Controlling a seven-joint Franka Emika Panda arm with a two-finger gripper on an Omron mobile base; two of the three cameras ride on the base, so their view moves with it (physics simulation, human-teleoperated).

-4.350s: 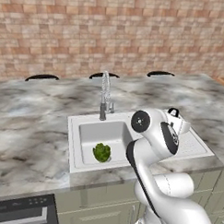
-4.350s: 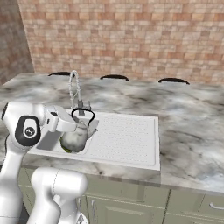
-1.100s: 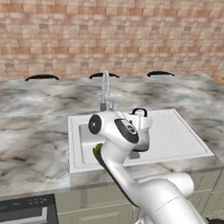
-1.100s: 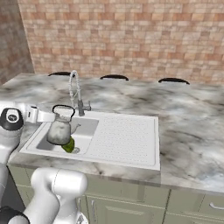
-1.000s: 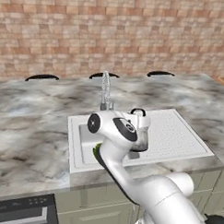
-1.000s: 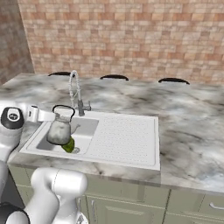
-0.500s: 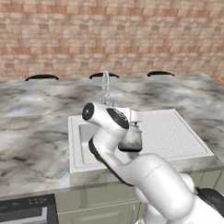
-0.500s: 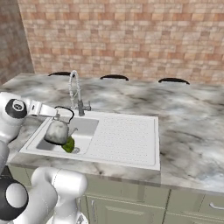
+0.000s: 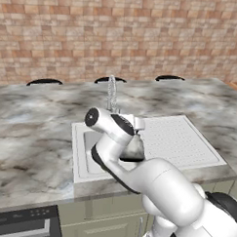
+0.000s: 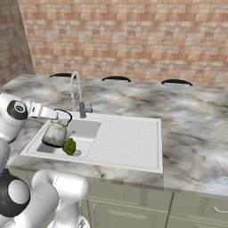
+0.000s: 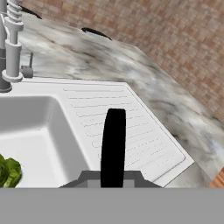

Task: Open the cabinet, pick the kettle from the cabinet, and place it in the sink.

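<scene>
Gripper clamped on the kettle by its black handle, so the body hangs below, left of frame, over the sink basin beside a green vegetable. I judge release is next.

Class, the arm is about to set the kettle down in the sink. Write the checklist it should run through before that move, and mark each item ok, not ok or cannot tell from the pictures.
1. Gripper shut on the kettle's black handle: ok.
2. Kettle over the sink basin, not the ribbed draining board: ok.
3. Kettle hangs roughly upright: ok.
4. Basin floor free under the kettle: not ok; a green vegetable lies right beside it.
5. Kettle clear of the tap: ok, the tap stands behind it at the rim.
6. Kettle bottom already touching the basin floor: cannot tell.
</scene>
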